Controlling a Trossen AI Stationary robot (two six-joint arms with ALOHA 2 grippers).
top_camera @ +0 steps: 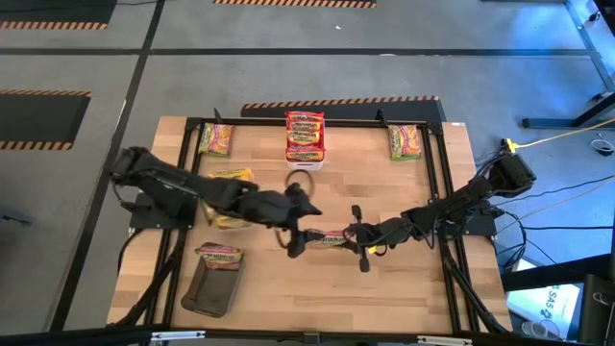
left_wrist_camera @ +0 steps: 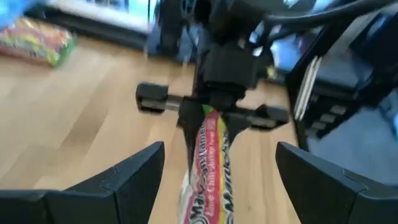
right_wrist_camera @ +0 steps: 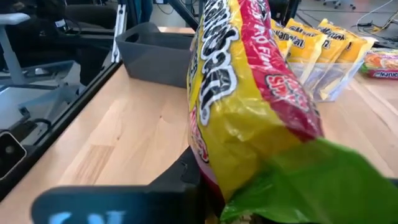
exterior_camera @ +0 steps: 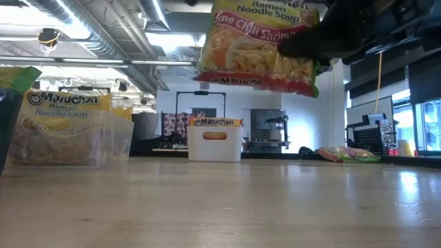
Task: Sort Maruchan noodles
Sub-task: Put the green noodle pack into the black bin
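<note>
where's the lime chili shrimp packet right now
The lime chili shrimp packet hangs above the middle of the table, pinched by the right gripper; the open left gripper sits just to its left.

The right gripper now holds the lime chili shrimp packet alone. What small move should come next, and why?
Probably the left gripper should move in and close on the packet first. Its fingers stand open on either side of the packet, which the right gripper pinches by one end, above the table. Once the right gripper lets go, the left arm could carry it toward the matching packet in the grey bin at the near left.
</note>
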